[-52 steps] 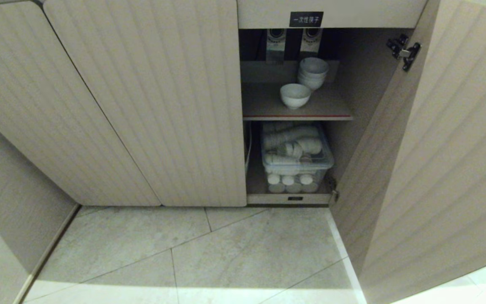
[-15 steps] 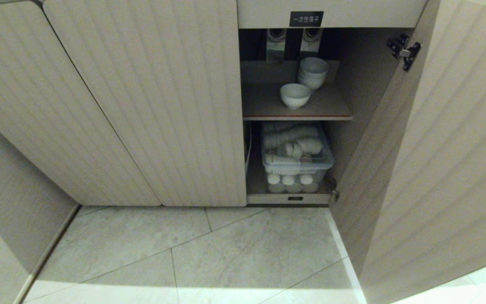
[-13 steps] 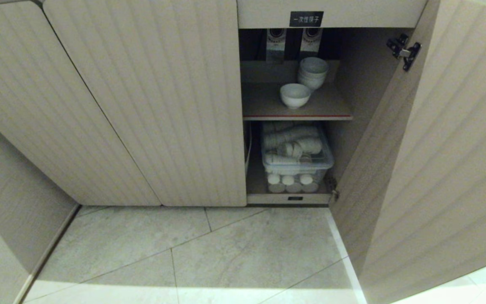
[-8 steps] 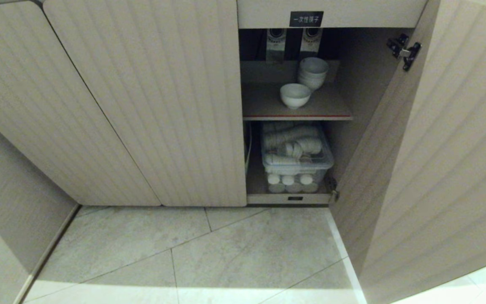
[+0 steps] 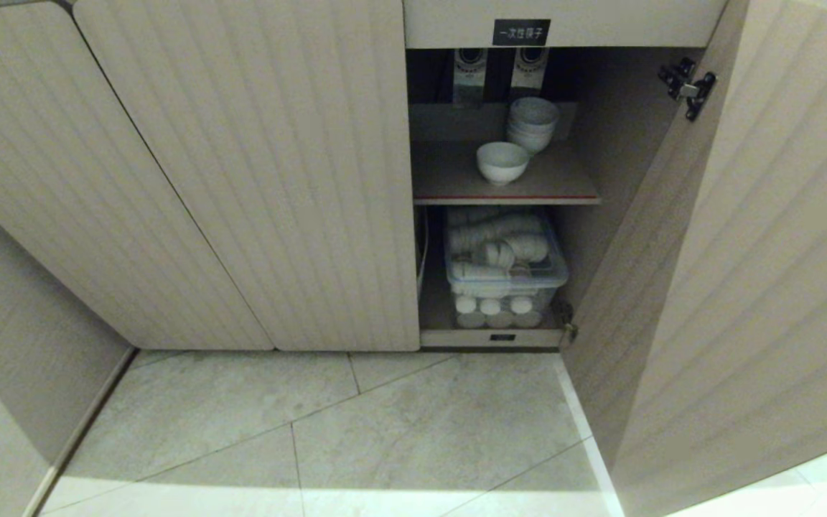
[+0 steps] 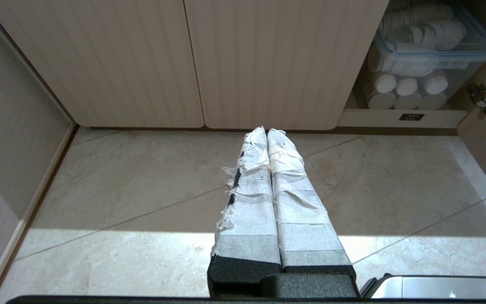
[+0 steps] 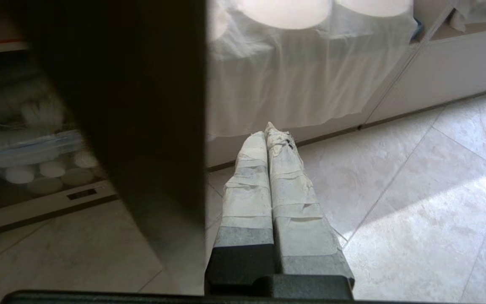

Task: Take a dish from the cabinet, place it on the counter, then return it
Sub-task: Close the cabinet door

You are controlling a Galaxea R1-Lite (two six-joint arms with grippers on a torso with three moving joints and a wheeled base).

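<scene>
Item 1, dish [image 5: 502, 162]: a single white bowl is seen upright on the upper shelf [image 5: 564, 188] of the cabinet [image 5: 241, 179], near the shelf's front edge. A stack of like bowls [image 5: 532, 123] stands just behind it, at 1 o'clock from it.

Item 2, lower compartment: a clear lidded box [image 5: 504, 267] of white ware is stored under the shelf.

Item 3, door [image 5: 758, 251]: swung open at 3 o'clock of the opening.

Item 4, right gripper [image 7: 267, 134]: fingers pressed together, nothing held; it is placed beside the dark edge of the open door, outside the cabinet, above the floor [image 5: 385, 431].

Item 5, left gripper [image 6: 267, 131]: fingers pressed together, empty, parked low over the floor, facing the closed doors.

Change noted: none among the cabinet's contents over the last seconds; the dish has not shifted. The task is judged to be near its end: the dish is back on the shelf, and the right gripper must stay shut to push the door closed. No worktop is in view.
</scene>
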